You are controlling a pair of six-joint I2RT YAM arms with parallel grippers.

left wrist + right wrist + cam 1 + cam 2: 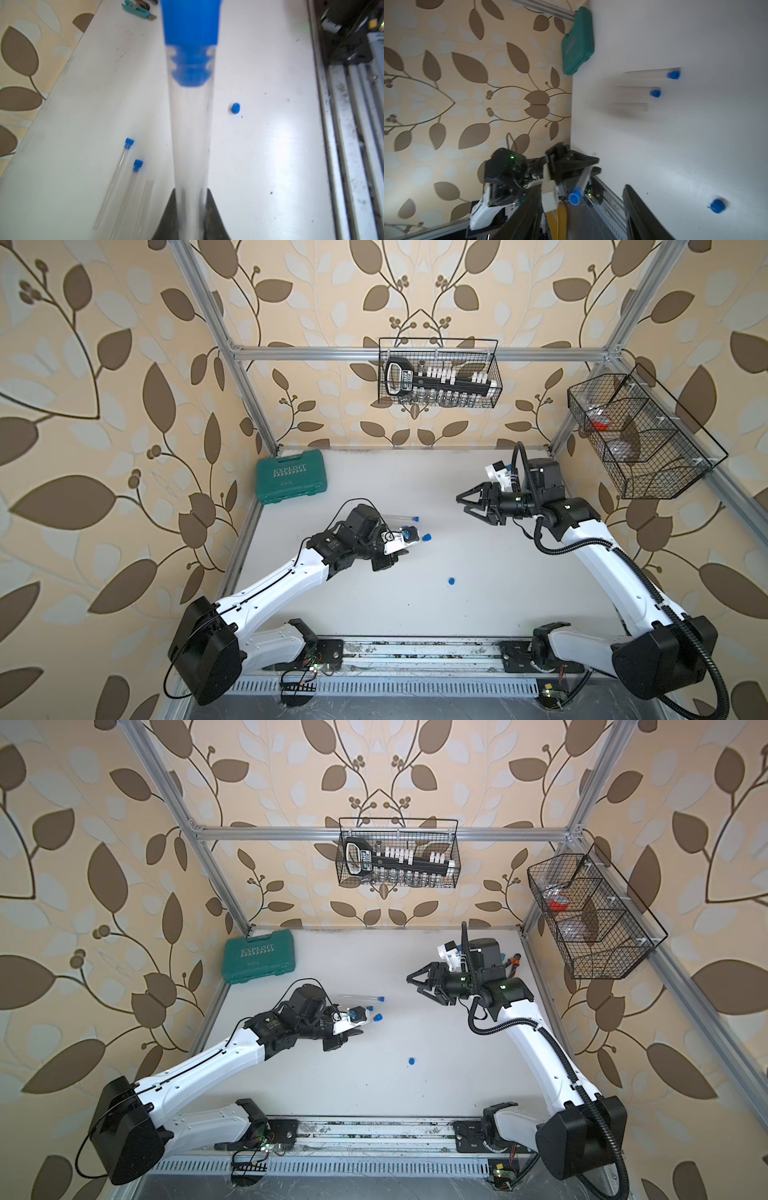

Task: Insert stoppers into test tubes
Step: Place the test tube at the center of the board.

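My left gripper (pixel 191 191) is shut on a clear test tube (pixel 190 135), low on its body, holding it above the table. A blue stopper (pixel 190 31) sits in the tube's mouth; both top views show it (pixel 426 537) (pixel 377 1017). My right gripper (pixel 461 504) (pixel 581 187) hangs open and empty, apart from that stopper and facing it. Two stoppered tubes (pixel 116 180) (pixel 124 199) and one open tube (pixel 145 203) lie side by side on the white table. A loose stopper (pixel 451 580) (pixel 235 108) (pixel 717 205) stands alone near the table's middle.
A green tool case (pixel 291 476) lies at the back left corner. A wire basket (pixel 438 373) with white-capped vials hangs on the back wall. Another wire basket (pixel 636 435) hangs on the right wall. The arms' rail (pixel 415 655) runs along the front edge.
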